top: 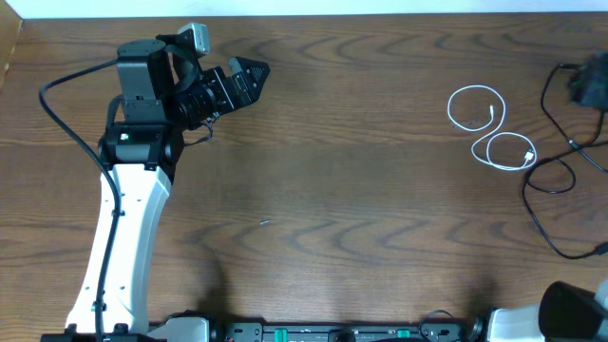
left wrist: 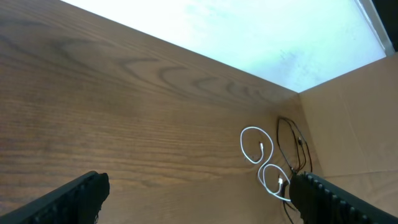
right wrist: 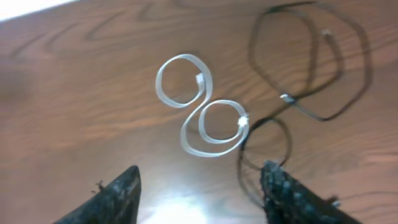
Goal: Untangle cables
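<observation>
Seemingly I am looking at a nearly finished job: the white cable (right wrist: 199,106) is lying in its own figure-eight on the table (top: 361,209), and the black cable (right wrist: 251,53) is sprawling just beside it, one loop crowding the white plug. The right gripper (right wrist: 200,171) is hovering above them, jaws apart and empty. The left gripper (top: 255,76) is gaping wide, holding nothing, well apart from both.

counter: brown wood-grain counter (top: 361,190) | on it, right side: thin white double-looped cord (top: 484,138) | just right, touching one loop: thin black cord (top: 526,190) | far left, well apart: left hand (top: 256,74)
</observation>
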